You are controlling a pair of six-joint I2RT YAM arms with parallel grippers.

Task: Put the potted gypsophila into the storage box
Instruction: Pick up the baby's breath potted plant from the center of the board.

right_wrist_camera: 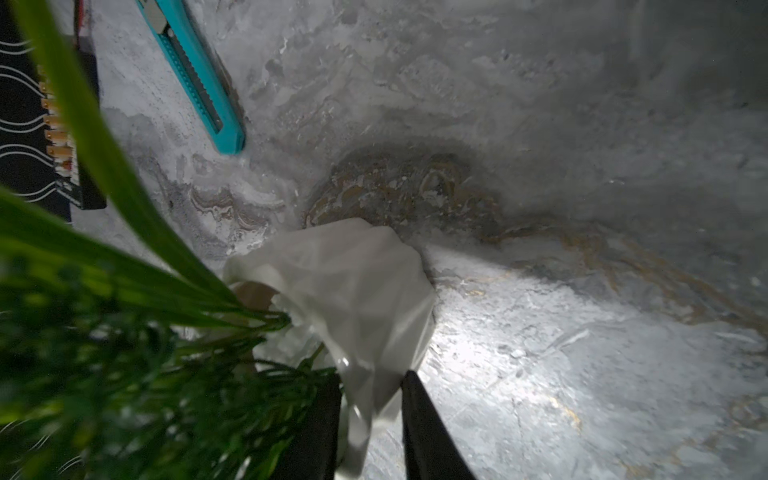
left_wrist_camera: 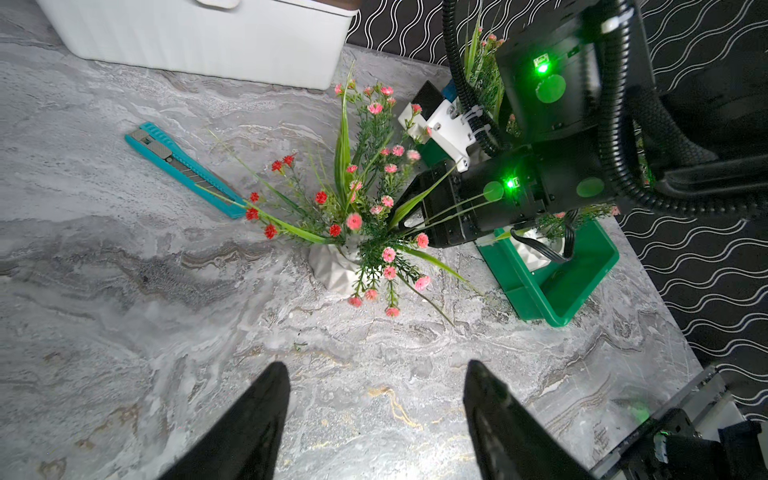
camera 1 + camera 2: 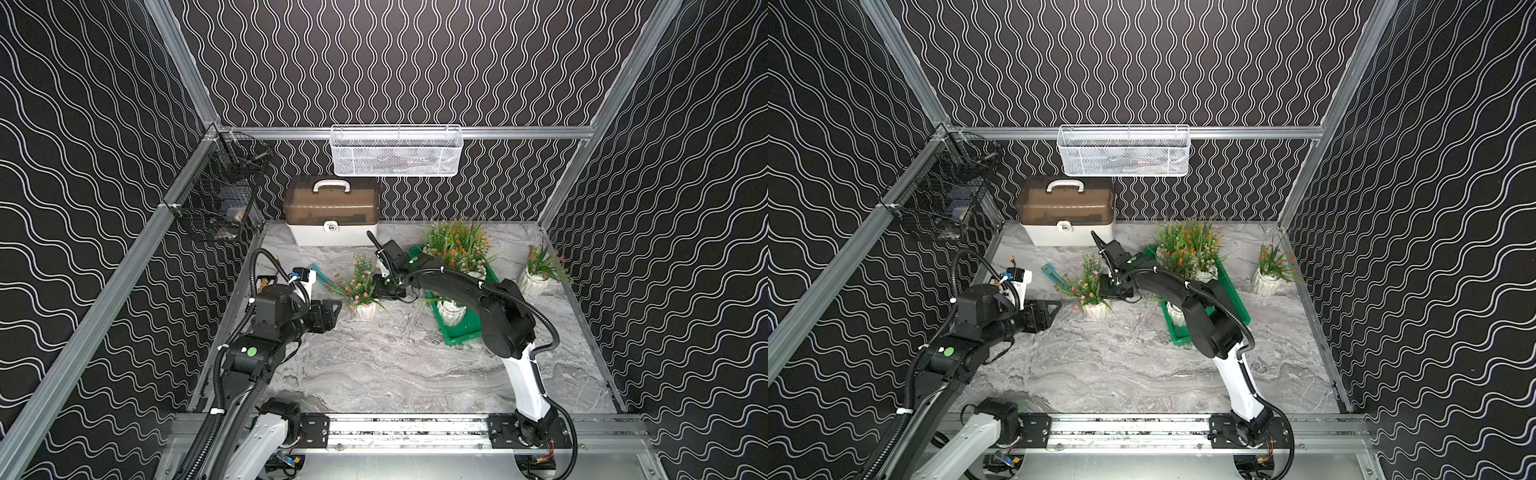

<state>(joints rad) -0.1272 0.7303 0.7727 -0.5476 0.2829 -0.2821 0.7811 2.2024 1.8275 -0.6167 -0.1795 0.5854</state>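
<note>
- A potted gypsophila (image 3: pixel 365 309) is stood upright near the middle of the counter (image 3: pixel 395 374). It is just left of the storage box (image 3: pixel 457 338) and not touching it.
- The right gripper (image 1: pixel 372 378) is set at this pot's rim. The white wall is taken between narrow jaws, one finger inside the mouth and one outside, and it appears touched on both sides.
- The rim is probably chosen because the body is wide and the sprays spread over it.
- The left gripper (image 2: pixel 376 365) is held above bare counter on the pot's other side, its jaws wide and empty. It is likely kept clear of the lift.
- Other pots (image 3: pixel 457 253) are crowded in the box, and one loose pot (image 3: pixel 534 280) is left by the counter's right edge.
- A utility knife (image 2: pixel 183 166) is overlapped by a leaf, so a straight upward lift is judged cleanest.
</note>
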